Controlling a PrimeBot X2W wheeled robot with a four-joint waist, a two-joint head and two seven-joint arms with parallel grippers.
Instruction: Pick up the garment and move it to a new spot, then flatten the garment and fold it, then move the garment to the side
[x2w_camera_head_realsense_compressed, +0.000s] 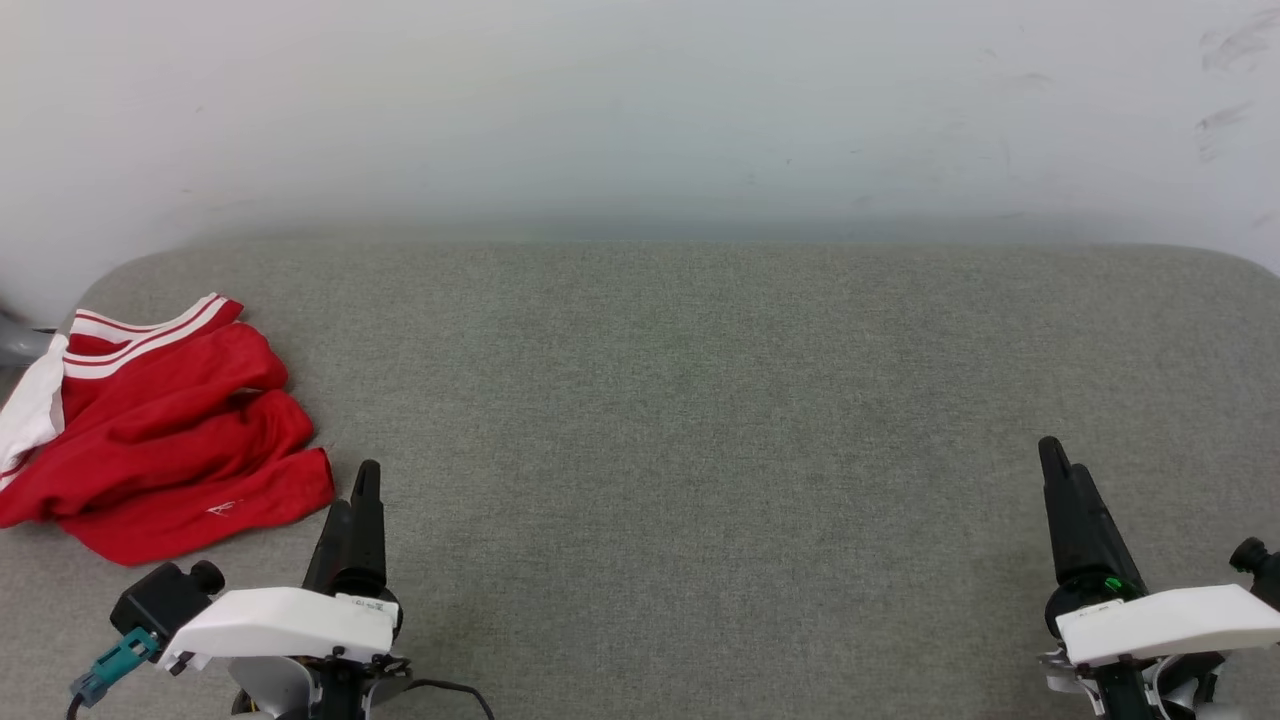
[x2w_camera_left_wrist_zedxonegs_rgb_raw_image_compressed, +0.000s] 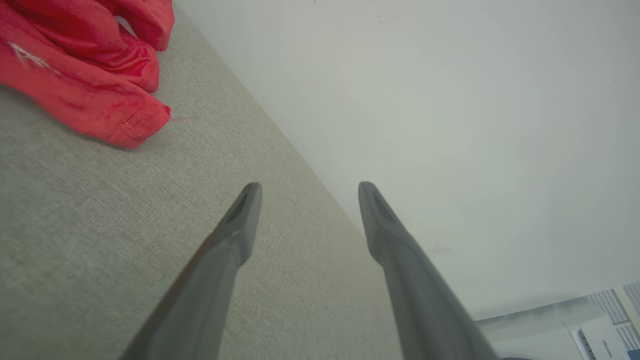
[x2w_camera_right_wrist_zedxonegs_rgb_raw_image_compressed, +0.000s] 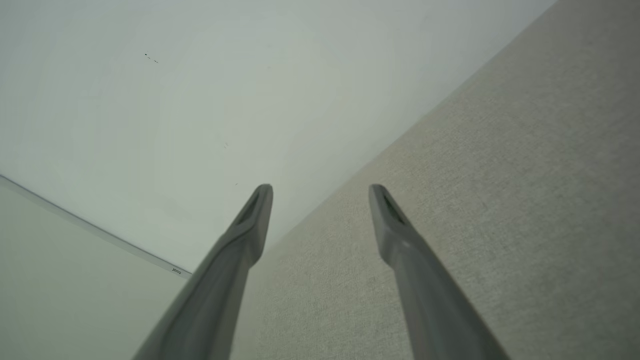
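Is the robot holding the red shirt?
No, the red shirt lies crumpled on the grey surface, beside the open, empty left gripper.

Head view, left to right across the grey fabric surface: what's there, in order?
crumpled red jersey garment with white striped trim → left gripper, long dark fingers open → right gripper, long dark fingers open

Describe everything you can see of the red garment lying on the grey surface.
The garment is soft-looking red fabric with a white panel at its left and red-and-white striped trim along its far edge. It lies crumpled in loose folds, not flattened, at the left end of the grey surface. A small pale mark shows near its front hem. The left tool stands just beside it, open, not touching.
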